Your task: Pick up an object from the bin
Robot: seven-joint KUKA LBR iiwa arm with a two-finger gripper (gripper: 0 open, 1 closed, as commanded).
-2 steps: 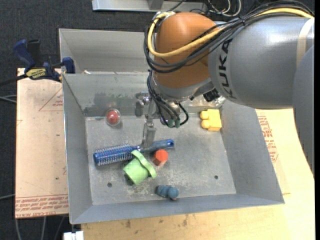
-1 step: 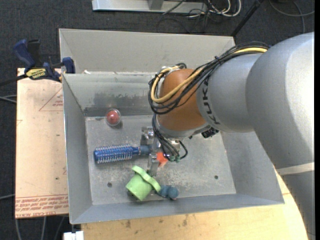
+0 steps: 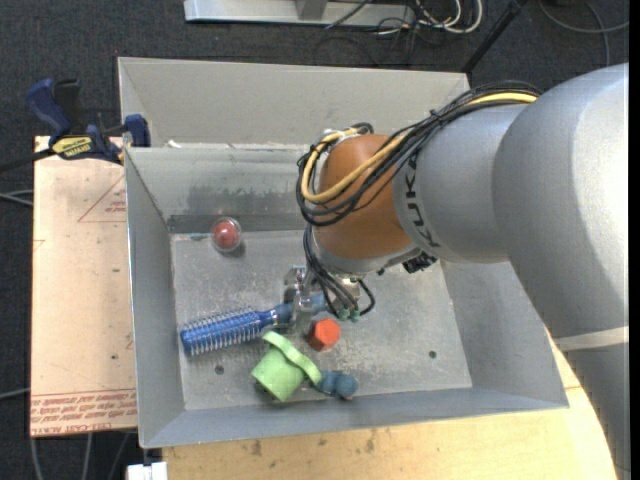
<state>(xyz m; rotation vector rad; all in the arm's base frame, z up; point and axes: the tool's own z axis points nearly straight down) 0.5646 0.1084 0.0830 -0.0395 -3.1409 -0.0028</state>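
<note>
Gripper (image 3: 318, 306) sits low by the brush (image 3: 225, 330) handle's end, just beside an orange piece (image 3: 322, 335), my likeliest candidates. Parted or closed, I cannot tell.

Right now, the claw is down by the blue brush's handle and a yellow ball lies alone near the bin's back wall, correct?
No: the camera view shows the ball is red, not yellow. It does lie alone near the bin's back wall, and the claw is down by the blue brush's handle.

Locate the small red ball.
In the camera view, the small red ball lies alone at left, near the grey metal bin's back wall, beyond the blue plastic hairbrush.
</note>
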